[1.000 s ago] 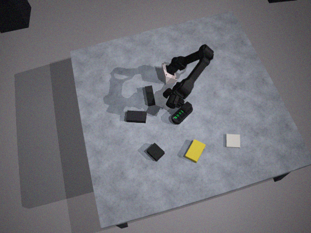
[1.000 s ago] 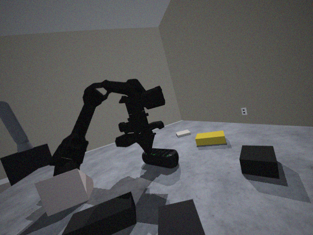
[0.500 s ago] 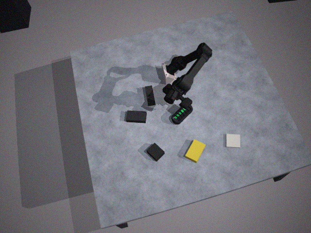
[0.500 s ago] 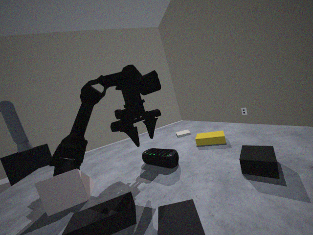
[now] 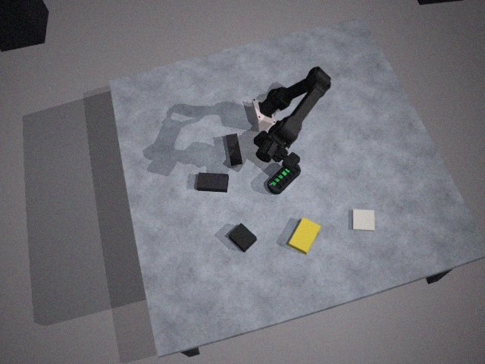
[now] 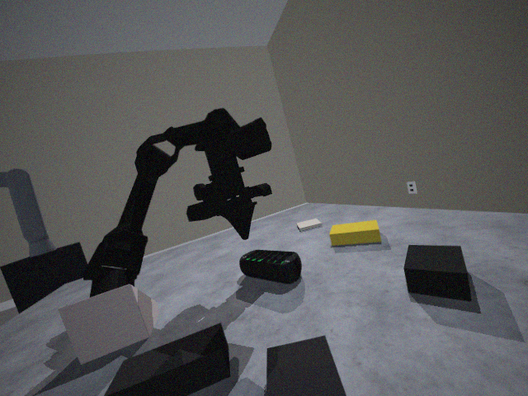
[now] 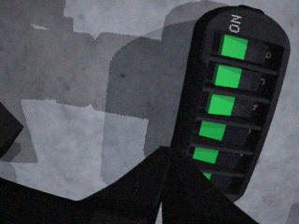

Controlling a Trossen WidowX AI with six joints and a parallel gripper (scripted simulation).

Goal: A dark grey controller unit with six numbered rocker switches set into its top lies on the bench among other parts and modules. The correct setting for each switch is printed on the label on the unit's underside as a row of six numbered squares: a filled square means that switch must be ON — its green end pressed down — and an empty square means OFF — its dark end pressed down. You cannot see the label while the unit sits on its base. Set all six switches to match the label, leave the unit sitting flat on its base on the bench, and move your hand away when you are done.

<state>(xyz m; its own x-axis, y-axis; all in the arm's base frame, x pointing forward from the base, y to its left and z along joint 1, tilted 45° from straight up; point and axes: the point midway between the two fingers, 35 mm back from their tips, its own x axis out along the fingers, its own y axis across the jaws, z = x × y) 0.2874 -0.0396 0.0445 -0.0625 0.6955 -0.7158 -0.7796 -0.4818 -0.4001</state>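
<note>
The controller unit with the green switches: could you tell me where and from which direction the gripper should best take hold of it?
Grip the controller unit across its two long side walls near mid-length, coming down from above. It lies flat on the bench, long with rounded ends, so the narrow width probably suits the jaws, and its sides look unobstructed. The gripper, shut and empty, hangs above it and would need to open first.

The closed black gripper (image 6: 243,233) hangs above the dark grey rounded controller unit (image 5: 283,179), with open air between its tip and the switches. Toward the bench's (image 5: 391,117) left edge, a tall black block (image 5: 233,149) and a flat black box (image 5: 211,182) crowd that side. Toward the near edge, a black cube (image 5: 242,236), a yellow slab (image 5: 305,235) and a white tile (image 5: 363,219) stand well apart, with gaps between them. The right side of the unit lies open.
</note>
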